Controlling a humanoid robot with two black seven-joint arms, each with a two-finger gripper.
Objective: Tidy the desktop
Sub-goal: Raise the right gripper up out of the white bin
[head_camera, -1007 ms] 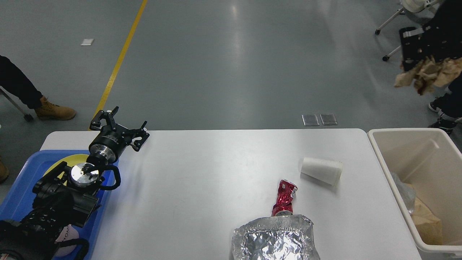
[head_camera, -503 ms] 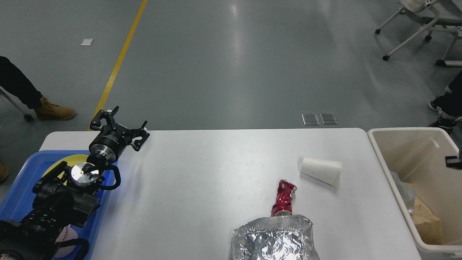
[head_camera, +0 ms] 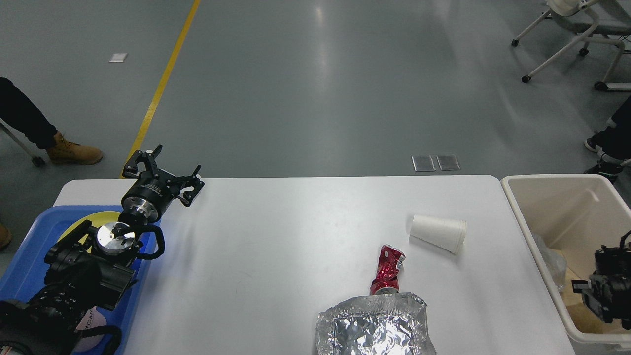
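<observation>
White desktop [head_camera: 276,246] has a cup [head_camera: 438,233], red can [head_camera: 388,270] and foil [head_camera: 375,326] left to clear; left gripper [head_camera: 162,175] is open and empty, right gripper [head_camera: 609,291] over the bin [head_camera: 547,183] unclear.

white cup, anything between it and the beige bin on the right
Nothing visible does. The white cup lies on its side on the desktop, with only bare tabletop between it and the beige bin. The crushed red can and foil sit nearer the robot, off that line.

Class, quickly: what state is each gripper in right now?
Left gripper: open, holding nothing.
Right gripper: over the bin, too dark to tell.
</observation>
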